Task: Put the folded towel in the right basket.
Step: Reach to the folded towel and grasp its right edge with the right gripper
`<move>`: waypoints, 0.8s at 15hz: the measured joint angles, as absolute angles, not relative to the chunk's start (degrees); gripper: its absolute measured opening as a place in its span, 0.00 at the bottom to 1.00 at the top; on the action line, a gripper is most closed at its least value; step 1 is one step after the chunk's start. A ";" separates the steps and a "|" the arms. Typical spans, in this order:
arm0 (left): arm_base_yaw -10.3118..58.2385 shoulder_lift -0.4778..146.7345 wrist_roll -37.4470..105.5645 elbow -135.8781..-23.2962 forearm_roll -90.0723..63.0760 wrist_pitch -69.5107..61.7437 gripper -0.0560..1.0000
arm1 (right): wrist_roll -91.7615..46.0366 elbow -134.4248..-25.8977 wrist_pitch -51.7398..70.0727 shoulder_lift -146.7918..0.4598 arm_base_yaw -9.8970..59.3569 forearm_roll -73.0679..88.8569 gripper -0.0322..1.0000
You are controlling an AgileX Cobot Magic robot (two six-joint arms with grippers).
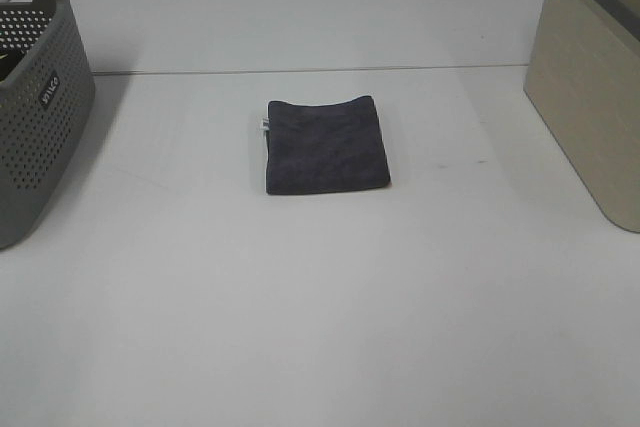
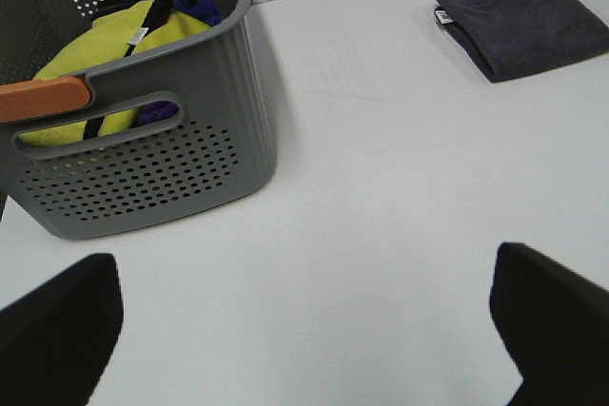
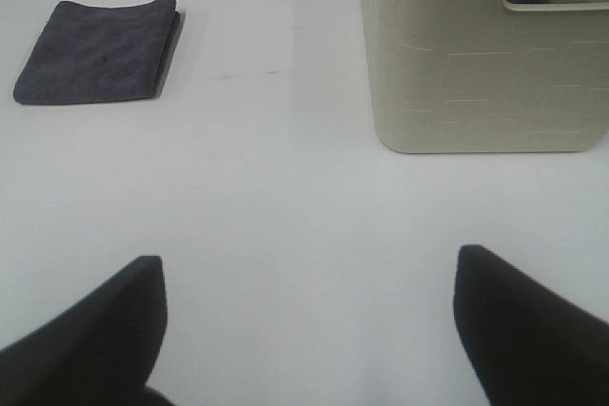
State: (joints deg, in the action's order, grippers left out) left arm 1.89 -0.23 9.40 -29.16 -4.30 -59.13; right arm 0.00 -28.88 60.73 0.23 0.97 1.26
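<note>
Left gripper (image 2: 304,254): jaws wide, holding nothing | right gripper (image 3: 309,254): jaws wide, holding nothing | towel (image 1: 327,144): folded, flat on desk (image 1: 320,327), well ahead of both grippers | right basket (image 1: 590,97): ahead of right gripper, well apart from towel | left basket (image 1: 40,97): near left gripper, holds yellow cloth (image 2: 114,35)

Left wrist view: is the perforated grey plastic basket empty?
No, the perforated grey plastic basket holds a bright yellow cloth, which shows above its rim and through the handle slot.
</note>
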 joint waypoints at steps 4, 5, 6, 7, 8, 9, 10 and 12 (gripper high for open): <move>1.89 -0.23 9.40 -29.16 -4.30 -59.13 0.99 | 0.00 -28.88 60.73 0.23 0.97 1.26 0.77; 1.89 -0.23 9.40 -29.16 -4.30 -59.13 0.99 | 0.00 -28.88 60.73 0.23 0.97 1.26 0.77; 1.89 -0.23 9.40 -29.16 -4.30 -59.13 0.99 | 0.00 -28.88 60.73 0.23 0.97 1.26 0.77; 1.89 -0.23 9.40 -29.16 -4.30 -59.13 0.99 | 0.00 -29.11 60.68 -0.11 0.97 1.26 0.77; 1.89 -0.23 9.40 -29.16 -4.30 -59.13 0.99 | 0.00 -30.08 59.53 -2.06 0.97 1.26 0.77; 1.89 -0.23 9.40 -29.16 -4.30 -59.13 0.99 | 0.00 -31.63 57.87 -5.44 0.97 1.26 0.77; 1.89 -0.23 9.40 -29.16 -4.30 -59.13 0.99 | 0.00 -33.58 56.21 -9.28 0.97 1.26 0.77; 1.89 -0.23 9.40 -29.16 -4.30 -59.13 0.99 | 0.00 -37.87 53.69 -18.62 0.97 1.66 0.77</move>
State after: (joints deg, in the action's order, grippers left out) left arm 1.89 -0.23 9.40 -29.16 -4.30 -59.13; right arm 0.00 -37.87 53.69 -18.62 0.97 1.66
